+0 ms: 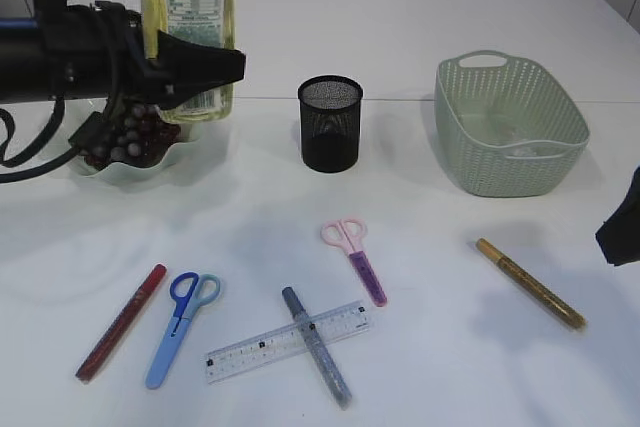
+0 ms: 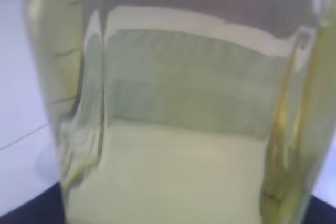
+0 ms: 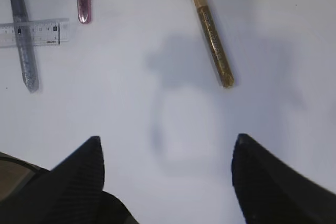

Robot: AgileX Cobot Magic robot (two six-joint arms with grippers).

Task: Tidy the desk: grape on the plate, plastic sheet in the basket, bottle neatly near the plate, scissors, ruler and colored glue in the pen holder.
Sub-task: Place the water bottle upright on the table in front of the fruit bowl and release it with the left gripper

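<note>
Exterior: my left gripper (image 1: pixel 205 62) clasps the bottle (image 1: pixel 188 7) upright beside the plate (image 1: pixel 130 169), for neat parking. Left wrist: bottle fills view, fingertips at the bottom corners. Right wrist: my right gripper (image 3: pixel 168 166) gapes, empty, above gold glue (image 3: pixel 212 33).

Exterior view slanting down across the table (image 1: pixel 420 27), left wrist view pressed close against the bottle (image 2: pixel 178 129), right wrist view looking down, sharing gold glue pen (image 3: pixel 211 32) with exterior.

upright yellow oil bottle (image 1: pixel 187 27) beside grape-filled plate (image 1: pixel 120 169); scissors, ruler (image 1: pixel 287 341), glue pens flat on desk
</note>
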